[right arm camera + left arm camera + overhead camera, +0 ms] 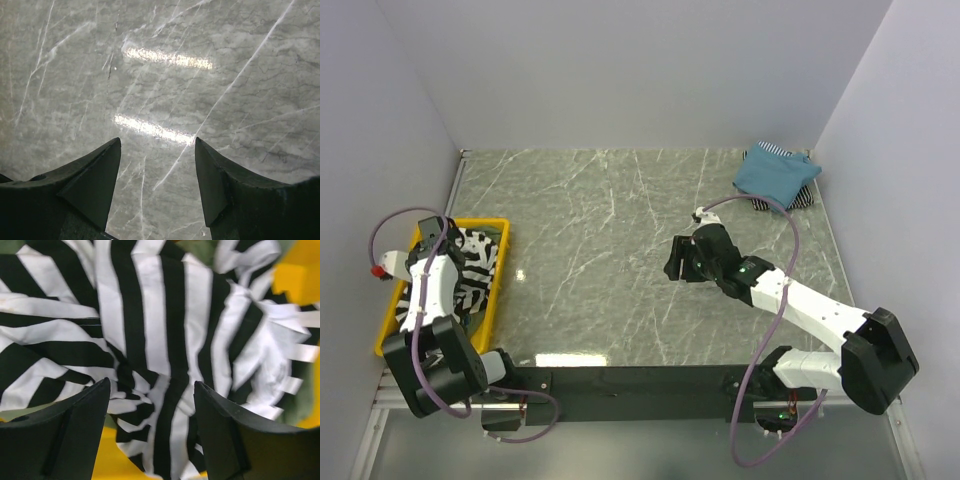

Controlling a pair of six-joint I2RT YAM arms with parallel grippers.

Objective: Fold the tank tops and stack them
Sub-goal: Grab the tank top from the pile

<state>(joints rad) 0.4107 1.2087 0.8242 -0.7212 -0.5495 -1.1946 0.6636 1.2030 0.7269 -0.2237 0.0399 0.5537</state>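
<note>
The table (610, 230) is a glossy grey-green slab veined with white like marble, and bright streaks of overhead light reflect off it near the front edge and under the right wrist camera. Plain pale walls (640, 70) close it in at the back and on both sides. A yellow bin (392, 318) sits at the left edge of the table, and a crumpled black-and-white striped tank top (475, 268) fills it. The left gripper (448, 246) hangs just above that heap with its fingers (75, 425) spread wide and nothing pinched between them. Seen from the left wrist, the striped cloth (150, 315) bunches in folds below the tips, with yellow plastic (295, 280) showing around it and a sliver of green cloth (197, 249) at the top edge. In the far right corner a teal-blue tank top (775, 176) lies folded on top of another striped top (806, 197), close to the right wall. The right gripper (678, 258) hovers over bare marble right of the table's middle, well apart from both piles, with its fingers (95, 180) parted and empty. A black rail (640, 380) runs along the near edge, carrying both arm bases.
</note>
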